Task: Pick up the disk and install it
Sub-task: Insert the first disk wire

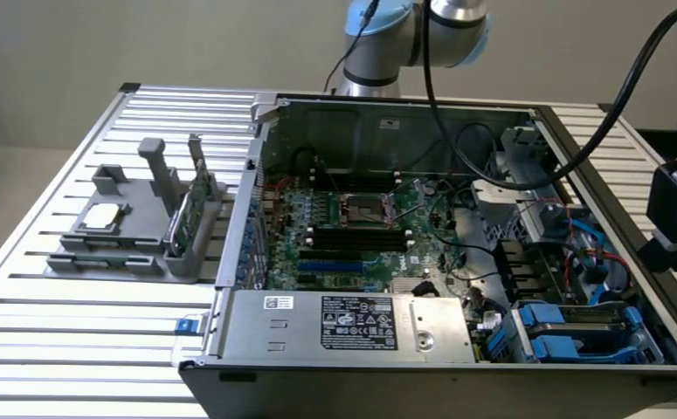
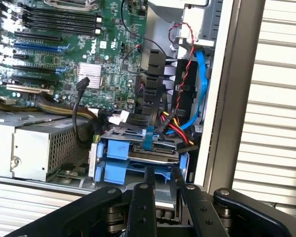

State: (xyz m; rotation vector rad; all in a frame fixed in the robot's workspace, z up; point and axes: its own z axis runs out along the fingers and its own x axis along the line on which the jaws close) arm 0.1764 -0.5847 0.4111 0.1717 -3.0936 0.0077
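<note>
Hand slightly open, empty, black fingers aimed at the disk, seated in the corner bay of the case. Perforated metal power supply; then disk, grey metal in glossy blue plastic carrier; loose cables; ribbed table. Best approached square to the carrier edge, clear of wiring.

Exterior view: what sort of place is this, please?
Probably a robotics lab or test bench: an open computer case lies on a slatted metal table, with a robot arm behind it.
</note>
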